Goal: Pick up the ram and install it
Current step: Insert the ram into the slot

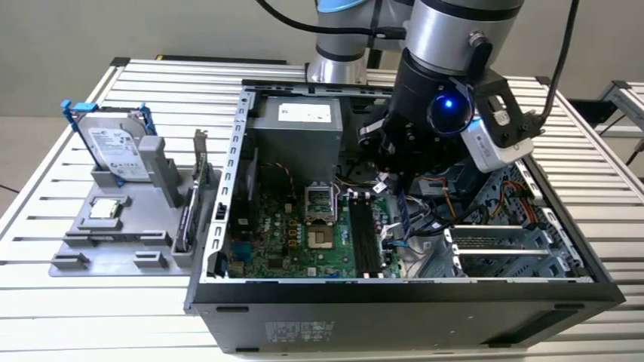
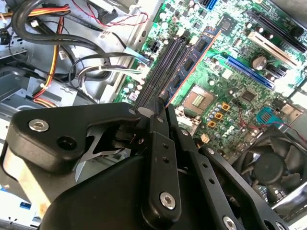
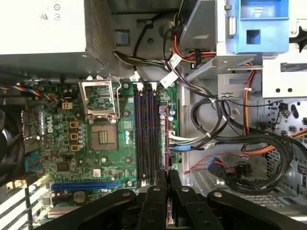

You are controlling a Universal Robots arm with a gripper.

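Observation:
My gripper (image 3: 167, 181) is inside the open computer case (image 1: 216, 226), shut on the ram (image 3: 166, 143). The ram is a thin dark blue stick seen edge-on. In the second wrist view the ram (image 2: 192, 62) reaches from my gripper (image 2: 163, 103) along the black memory slots (image 2: 165, 62), parallel to them. It lies just beside the slots (image 3: 146, 134), on the side of the cable bundle. I cannot tell whether it touches the green motherboard (image 3: 57, 143). In the exterior view my gripper (image 1: 387, 185) hangs to the right of the slots (image 1: 364, 237).
Black and coloured cables (image 3: 225, 143) crowd the space beside the slots. The CPU socket (image 3: 103, 136) and grey power supply (image 1: 302, 124) lie on the other side. Outside the case, a grey holder (image 1: 121, 241) carries a hard drive (image 1: 113, 147) and a green card (image 1: 198, 185).

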